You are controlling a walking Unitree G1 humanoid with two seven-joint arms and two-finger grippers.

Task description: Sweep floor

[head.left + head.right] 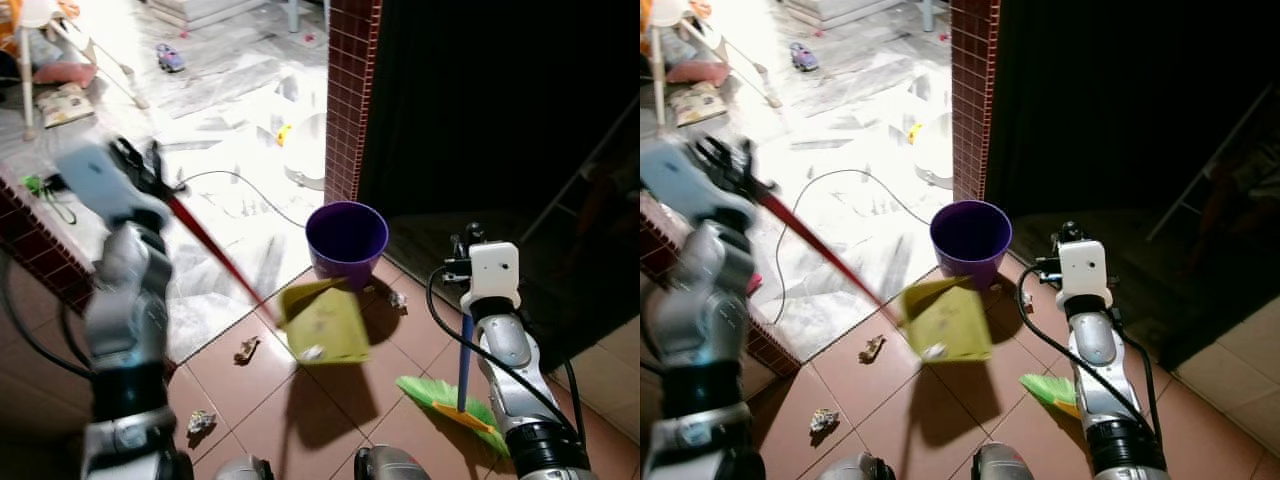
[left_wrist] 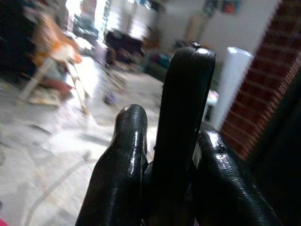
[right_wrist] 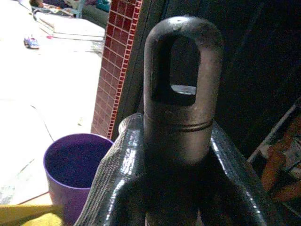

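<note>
1. Far to the left, the left gripper (image 1: 140, 165) is raised and clamped on the red handle (image 1: 210, 250) of the dustpan; in the left wrist view its black fingers (image 2: 127, 160) press together around the handle's dark end. That arm is blurred, so exactly how it grips is hard to read.

2. Down on the brown tiles lie two crumpled scraps, one near the left arm (image 1: 200, 422) and one further in (image 1: 246, 348), both well apart from the pan.

3. At the centre, the yellow-green dustpan (image 1: 322, 322) hangs tilted just beside the purple bucket (image 1: 346, 240), with a pale scrap (image 1: 312, 352) at its lower edge. My guess is that it is being carried over to tip into the bucket; at this tilt the scrap could slide off onto the floor before the pan is over the rim, or the pan's edge could knock the bucket.

4. Right of the bucket, another small scrap (image 1: 398, 299) sits on the tiles.

5. On the right, the right gripper (image 3: 174, 160) is closed around the top of the blue broom stick (image 1: 465, 372), its green bristles (image 1: 440, 400) resting on the floor. The arm hides only part of the broom head, and the dark doorway behind gives little to make out.
</note>
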